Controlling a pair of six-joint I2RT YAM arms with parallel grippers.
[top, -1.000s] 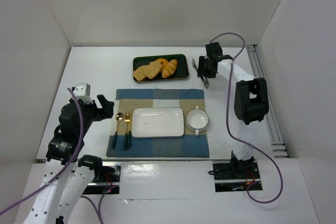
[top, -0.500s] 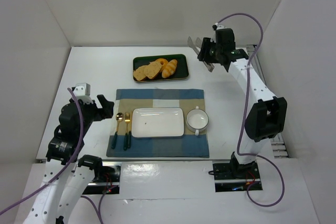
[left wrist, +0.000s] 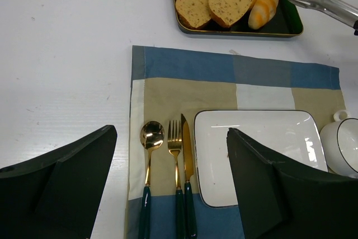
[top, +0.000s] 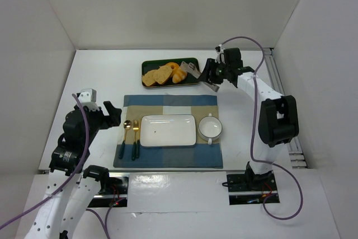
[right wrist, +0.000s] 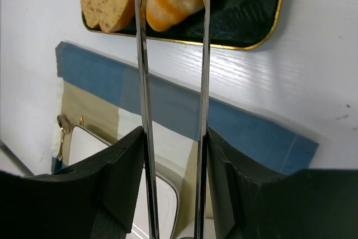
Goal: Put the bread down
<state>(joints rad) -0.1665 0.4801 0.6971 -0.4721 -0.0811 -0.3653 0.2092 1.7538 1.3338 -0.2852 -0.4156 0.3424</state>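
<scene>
Progress: early | bread (top: 180, 73) on green tray (top: 193, 61), beside toast slices (top: 156, 75), unlifted | right gripper (right wrist: 173, 177) clamped on tongs (right wrist: 142, 82), tips straddling bread | left gripper (left wrist: 170, 183) spread, empty, well off green tray | remaining: pinch, lift, probably set on white plate (top: 168, 130)

No text, label, brand or number can be read anywhere.
</scene>
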